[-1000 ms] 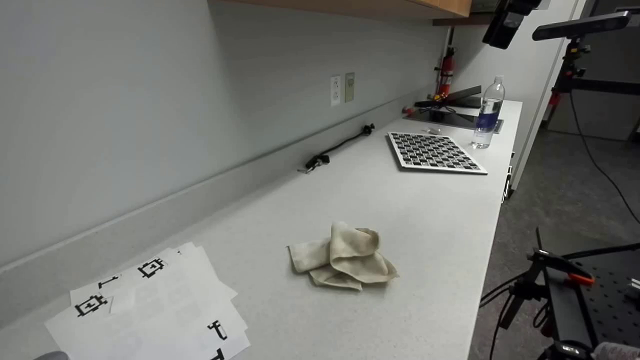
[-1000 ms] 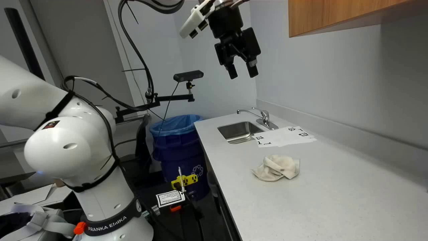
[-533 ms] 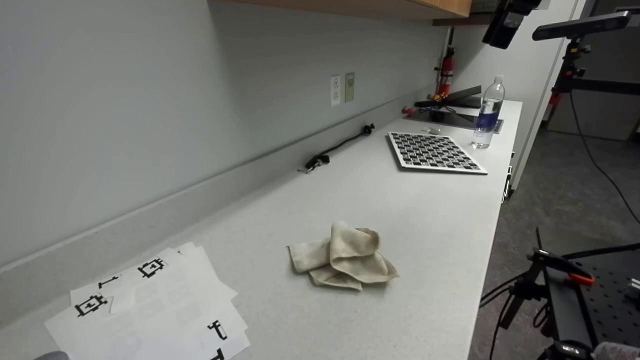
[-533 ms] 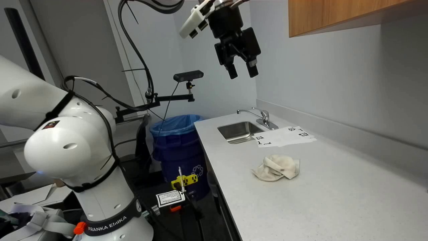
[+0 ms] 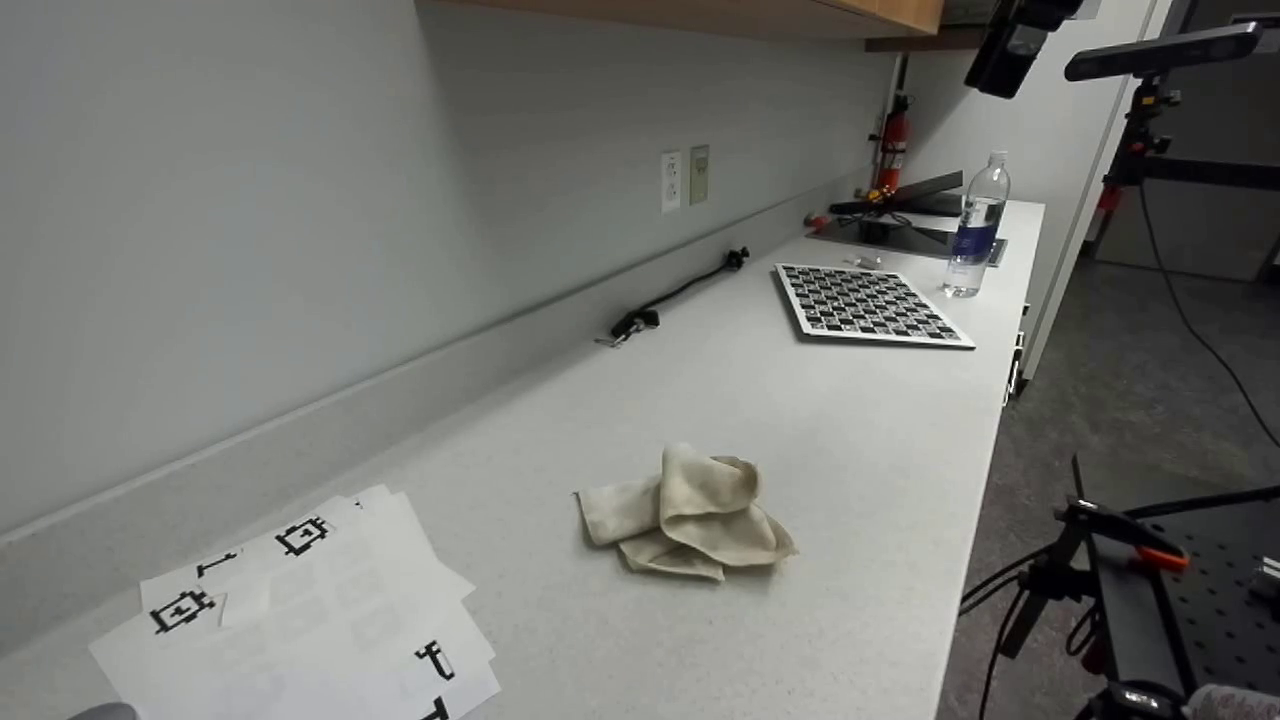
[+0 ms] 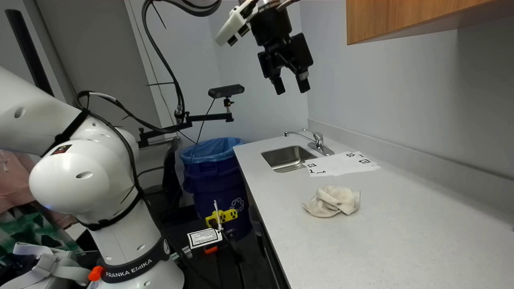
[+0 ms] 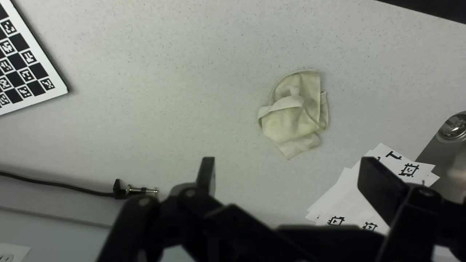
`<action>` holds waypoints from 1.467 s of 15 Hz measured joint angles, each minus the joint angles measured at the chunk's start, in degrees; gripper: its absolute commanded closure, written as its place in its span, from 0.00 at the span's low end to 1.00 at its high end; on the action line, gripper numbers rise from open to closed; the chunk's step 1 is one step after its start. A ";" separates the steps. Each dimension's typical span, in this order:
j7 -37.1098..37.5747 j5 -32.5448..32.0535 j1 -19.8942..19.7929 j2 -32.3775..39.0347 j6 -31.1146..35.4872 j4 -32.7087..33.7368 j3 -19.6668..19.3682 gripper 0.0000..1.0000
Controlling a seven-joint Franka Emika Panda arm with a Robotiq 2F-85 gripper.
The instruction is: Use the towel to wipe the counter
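Note:
The cream towel (image 5: 690,515) lies crumpled and folded on the light counter (image 5: 830,410) in both exterior views (image 6: 334,200). In the wrist view the towel (image 7: 293,112) lies above and beyond the fingertips. My gripper (image 6: 292,86) hangs high above the counter in an exterior view, its two fingers apart with nothing between them. In the wrist view the gripper (image 7: 287,167) is spread wide and empty, well above the counter surface. Only a dark part of the gripper (image 5: 1000,70) shows at the top of an exterior view.
White marker papers (image 5: 320,610) lie beside the towel, close to a steel sink (image 6: 287,158) with a faucet (image 6: 317,140). A checkered board (image 5: 865,303), a water bottle (image 5: 977,230) and a black cable (image 5: 690,290) are further along. A wooden cabinet (image 6: 401,18) overhangs the counter.
The arm, gripper and towel have not visibly moved. Pink and green patterned clothing has come into view behind the robot's base at the left edge of an exterior view.

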 measured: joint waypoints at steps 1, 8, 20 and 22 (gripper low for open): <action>0.00 0.00 0.00 0.00 0.00 0.00 0.00 0.00; 0.00 0.00 0.00 0.00 0.00 0.00 0.00 0.00; 0.00 0.06 0.05 1.14 1.30 0.27 0.00 0.00; 0.00 0.08 0.27 6.52 5.03 2.89 0.00 0.00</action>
